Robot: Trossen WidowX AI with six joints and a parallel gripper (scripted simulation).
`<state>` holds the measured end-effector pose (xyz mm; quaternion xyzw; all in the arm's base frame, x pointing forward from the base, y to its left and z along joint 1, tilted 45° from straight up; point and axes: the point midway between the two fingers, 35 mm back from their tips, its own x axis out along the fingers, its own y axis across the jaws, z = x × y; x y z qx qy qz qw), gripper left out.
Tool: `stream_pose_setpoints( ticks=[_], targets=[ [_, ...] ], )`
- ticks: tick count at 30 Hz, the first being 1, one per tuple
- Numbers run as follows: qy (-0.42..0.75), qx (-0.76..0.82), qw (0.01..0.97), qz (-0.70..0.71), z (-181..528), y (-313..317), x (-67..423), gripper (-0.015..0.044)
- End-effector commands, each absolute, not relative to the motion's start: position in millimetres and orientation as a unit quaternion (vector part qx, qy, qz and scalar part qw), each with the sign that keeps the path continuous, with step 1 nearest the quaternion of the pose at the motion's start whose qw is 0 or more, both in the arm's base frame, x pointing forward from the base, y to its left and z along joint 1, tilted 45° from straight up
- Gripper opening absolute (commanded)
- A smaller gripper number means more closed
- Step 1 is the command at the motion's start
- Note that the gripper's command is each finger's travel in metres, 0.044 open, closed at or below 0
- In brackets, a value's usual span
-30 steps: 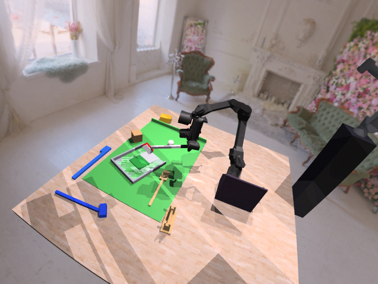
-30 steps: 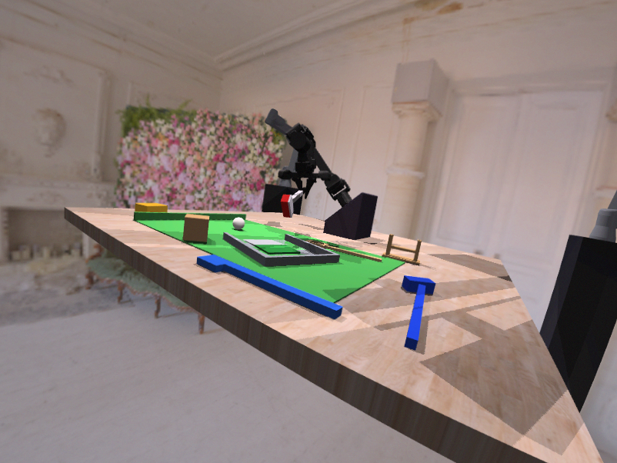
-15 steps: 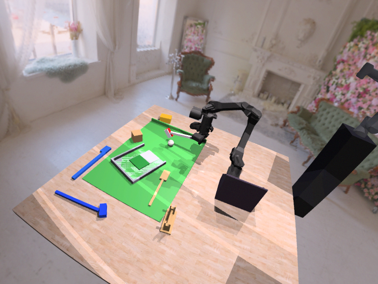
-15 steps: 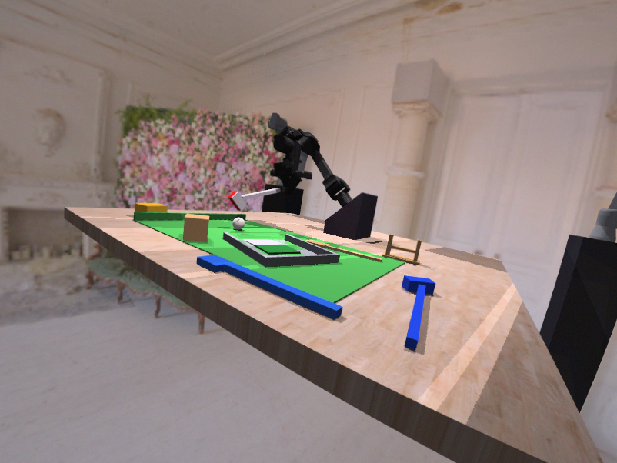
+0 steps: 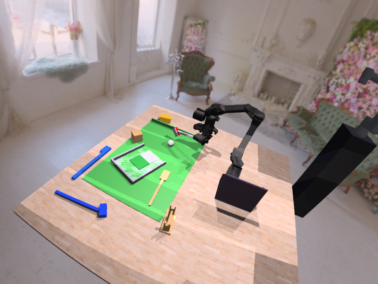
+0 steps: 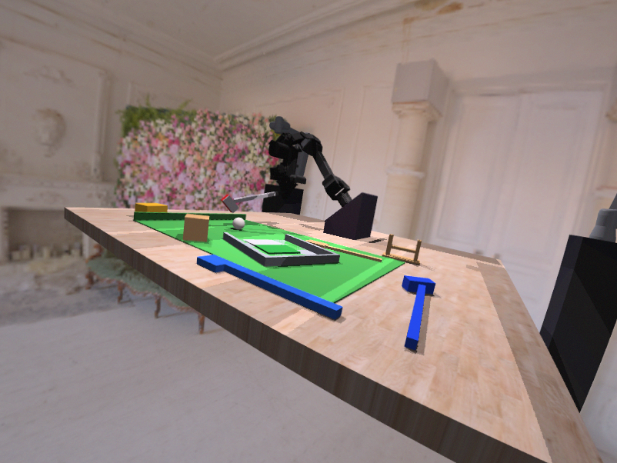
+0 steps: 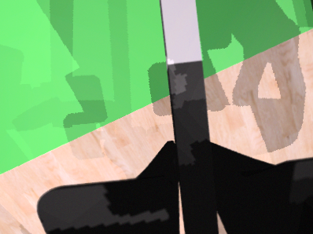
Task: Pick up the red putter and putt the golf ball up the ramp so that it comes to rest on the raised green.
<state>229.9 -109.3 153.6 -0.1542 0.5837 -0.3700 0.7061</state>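
— Where do we have the red putter (image 5: 180, 131)?

— We see it clamped by its dark grip end in our gripper (image 5: 201, 137), fingers closed tight on the shaft. It hangs in the air over the far edge of the green mat (image 5: 170, 186), shaft nearly level, red head pointing away from our arm (image 5: 244, 138).

— And the golf ball (image 5: 170, 142)?

— On the mat, just below and in front of the putter head, apart from it. In the side view the ball (image 6: 238, 222) sits lower than the head (image 6: 226, 201).

— The raised green (image 5: 139, 161)?

— Inside the grey-walled frame (image 5: 123, 174), nearer the middle of the mat, a pale ramp panel (image 5: 150, 156) on the side facing the ball.

— What else do we note around it?

— A tan block (image 5: 136, 135) and an orange block (image 5: 165, 118) near the far end, a wooden putter (image 5: 158, 187) lying on the mat, two blue putters (image 5: 90, 162) (image 5: 81, 203) on the wooden table (image 5: 213, 244), and a small wooden stand (image 5: 168, 220) off the mat's near corner.

— From the wrist?

— We see the shaft (image 7: 182, 30) running up from between dark fingers, over the mat's edge.
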Motion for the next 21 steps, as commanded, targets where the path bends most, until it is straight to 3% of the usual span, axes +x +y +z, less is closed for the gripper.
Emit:
stream_pose_setpoints(
  ticks=[1, 21],
  targets=[
    [0.581, -0.154, 0.708, -0.371, 145.6, -119.1, 229.8, 0.0],
    [0.58, -0.155, 0.708, -0.371, 123.7, -141.3, 231.0, 0.0]
  ],
)
